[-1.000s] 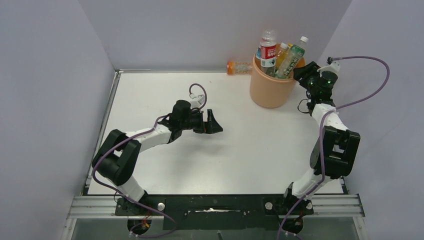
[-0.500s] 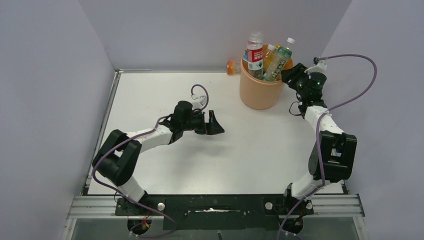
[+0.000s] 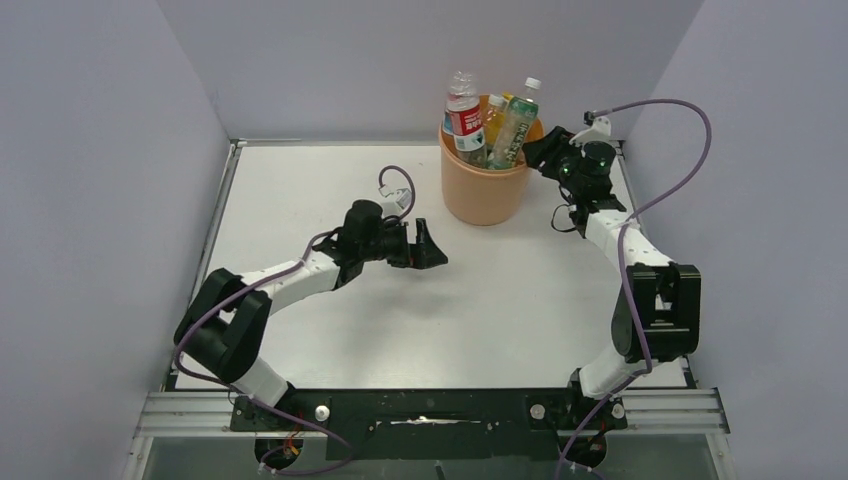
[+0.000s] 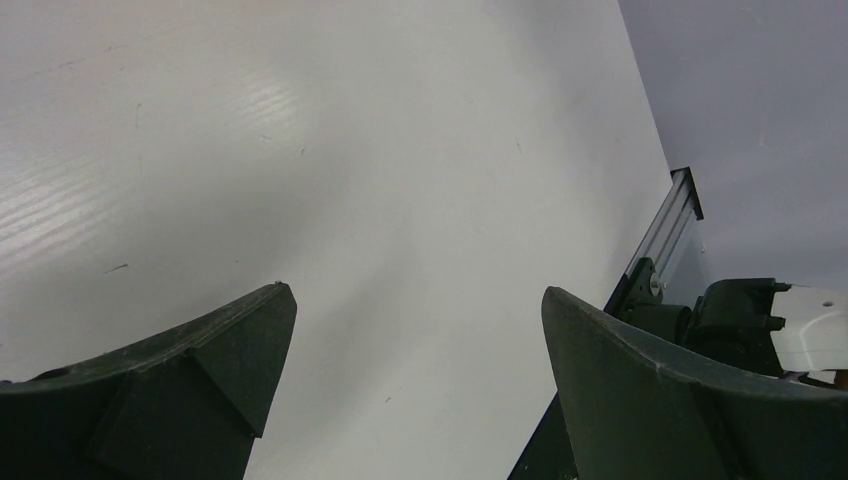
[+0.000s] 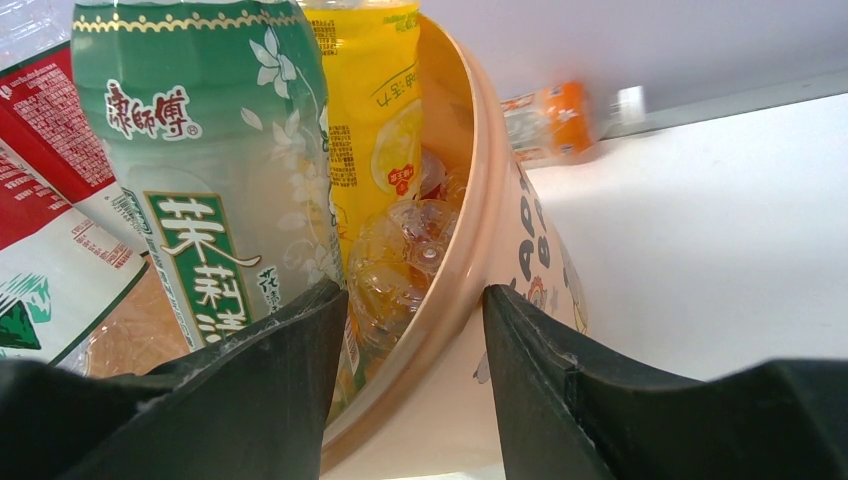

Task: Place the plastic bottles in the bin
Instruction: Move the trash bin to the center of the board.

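The peach-orange bin [image 3: 482, 195] is pictured at about 1 o'clock on the white table [image 3: 500, 300], having been dragged toward 9 o'clock along the far wall over the past second. Its rim at 3 o'clock is pinched by the right gripper [image 3: 537, 150], with one finger set inside and one outside. A red-labelled bottle [image 3: 463, 115], a yellow bottle [image 3: 494, 110] and a green-labelled bottle [image 3: 512, 125] are carried standing in it, above clear bottles [image 5: 415, 235] lower down. An orange-labelled bottle [image 5: 548, 118], left lying by the far wall, is now hidden behind the bin from overhead. The left gripper [image 3: 428, 245], spread wide and holding nothing, is held over mid-table, its place unchanged.
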Tool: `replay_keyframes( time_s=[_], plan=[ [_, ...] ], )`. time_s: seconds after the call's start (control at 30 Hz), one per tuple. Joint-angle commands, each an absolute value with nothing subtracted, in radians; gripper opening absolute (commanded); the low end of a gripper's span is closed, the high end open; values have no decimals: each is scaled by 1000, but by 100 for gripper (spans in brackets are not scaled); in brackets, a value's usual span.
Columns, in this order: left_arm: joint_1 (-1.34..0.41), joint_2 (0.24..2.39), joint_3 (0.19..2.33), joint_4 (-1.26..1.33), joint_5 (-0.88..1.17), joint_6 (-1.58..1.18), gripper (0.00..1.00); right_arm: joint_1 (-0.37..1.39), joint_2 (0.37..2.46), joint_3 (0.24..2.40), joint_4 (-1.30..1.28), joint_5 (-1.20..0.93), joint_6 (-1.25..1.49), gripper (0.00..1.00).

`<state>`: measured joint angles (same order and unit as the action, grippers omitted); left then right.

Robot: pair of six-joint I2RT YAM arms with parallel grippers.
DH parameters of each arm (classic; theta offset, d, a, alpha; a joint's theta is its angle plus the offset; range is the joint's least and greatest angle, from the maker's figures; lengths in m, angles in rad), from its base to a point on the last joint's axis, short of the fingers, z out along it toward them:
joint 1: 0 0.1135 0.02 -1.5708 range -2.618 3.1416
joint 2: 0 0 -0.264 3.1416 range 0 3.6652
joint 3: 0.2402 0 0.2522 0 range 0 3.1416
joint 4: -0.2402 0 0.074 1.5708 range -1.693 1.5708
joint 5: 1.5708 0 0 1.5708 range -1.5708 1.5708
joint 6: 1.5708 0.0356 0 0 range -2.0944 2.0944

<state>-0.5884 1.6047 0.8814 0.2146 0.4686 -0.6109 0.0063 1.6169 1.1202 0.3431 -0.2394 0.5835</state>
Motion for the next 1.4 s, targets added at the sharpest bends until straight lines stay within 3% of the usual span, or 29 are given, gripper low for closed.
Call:
replay_keyframes(
  time_s=[0.0, 0.57, 0.93, 1.37],
  plan=[
    [-591, 1482, 895, 181, 421, -590, 97, 84, 1633, 1139, 260, -264, 552, 52],
    [-579, 959, 799, -184, 240, -642, 97, 326, 1760, 1271, 285, -165, 633, 54],
    [-580, 856, 832, -290, 211, -644, 97, 496, 1947, 1440, 336, -83, 717, 55],
    [-581, 779, 881, -344, 192, -670, 97, 589, 2118, 1606, 366, -130, 772, 58]
  ],
)
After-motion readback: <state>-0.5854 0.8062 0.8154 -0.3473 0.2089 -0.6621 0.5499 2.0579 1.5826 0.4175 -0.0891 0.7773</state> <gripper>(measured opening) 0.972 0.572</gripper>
